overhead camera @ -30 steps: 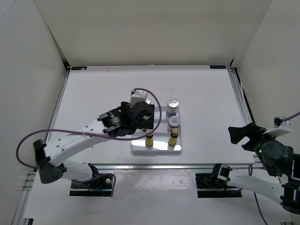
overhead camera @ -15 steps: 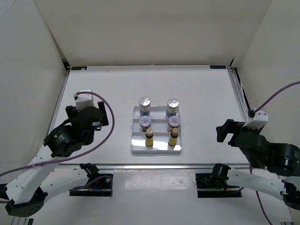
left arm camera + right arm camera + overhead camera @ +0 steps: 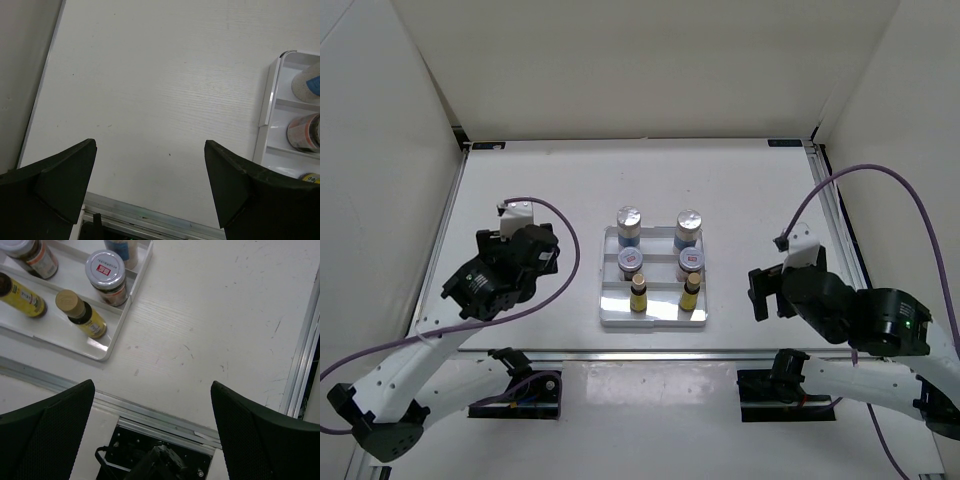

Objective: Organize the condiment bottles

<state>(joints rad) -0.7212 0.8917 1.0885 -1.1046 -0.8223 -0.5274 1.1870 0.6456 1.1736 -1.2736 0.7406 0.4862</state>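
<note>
Six condiment bottles stand in the white tray (image 3: 652, 321). Two blue-label jars (image 3: 629, 225) (image 3: 689, 229) are in the far row, two red-label jars (image 3: 631, 264) (image 3: 691, 263) in the middle row, two yellow bottles (image 3: 639, 295) (image 3: 691, 291) in the near row. My left gripper (image 3: 542, 252) is open and empty, left of the tray. My right gripper (image 3: 764, 292) is open and empty, right of the tray. The left wrist view shows the left gripper (image 3: 150, 150) over bare table. The right wrist view shows the right gripper (image 3: 152, 390), a red-label jar (image 3: 106, 276) and a yellow bottle (image 3: 81, 313).
White walls close in the table on three sides. A metal rail (image 3: 650, 353) runs along the near edge, and the arm bases sit below it. The tray's left rim (image 3: 266, 107) shows at the right of the left wrist view.
My left arm has pulled back from over the tray to the left side. My right arm has swung in from the far right toward the tray.
</note>
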